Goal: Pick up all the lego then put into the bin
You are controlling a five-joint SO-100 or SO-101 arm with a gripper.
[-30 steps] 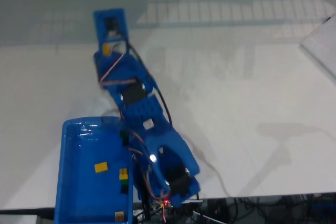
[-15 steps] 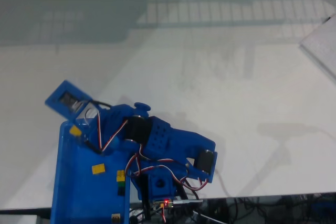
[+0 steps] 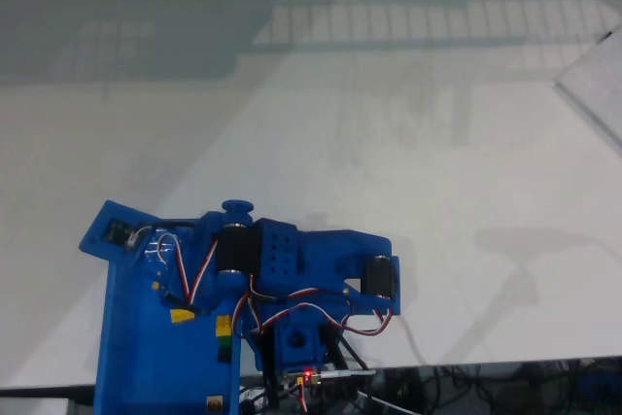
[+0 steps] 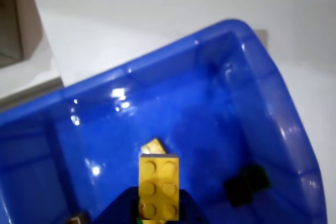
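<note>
In the fixed view, the blue arm [image 3: 292, 269] is folded low at the bottom of the picture, its forward end reaching left over the bin [image 3: 136, 376]. The bin is a glossy blue tray at the lower left on the white desk [image 3: 418, 191], its long axis running up and down the picture, with the arm covering its upper end. Inside it a flat yellow lego [image 3: 182, 316] lies just under the arm, a yellow and dark green lego [image 3: 224, 337] sits by the right wall, and another small brick [image 3: 216, 401] lies near the bottom edge. The gripper itself cannot be made out here.

In the wrist view, the gripper [image 4: 157, 211] enters from the bottom edge and is closed on a yellow lego brick [image 4: 158, 187], a two-by-three stud piece. The brick is held studs toward the camera, its long axis running up and down the picture, its far end pointing toward the back wall of the bin [image 4: 173, 61]. It hangs above the bin floor. Just beyond its top edge a second yellow piece [image 4: 153, 146] lies on the floor, turned diagonally. A dark green brick [image 4: 247, 184] rests on the floor at the lower right, close to the right wall.
</note>
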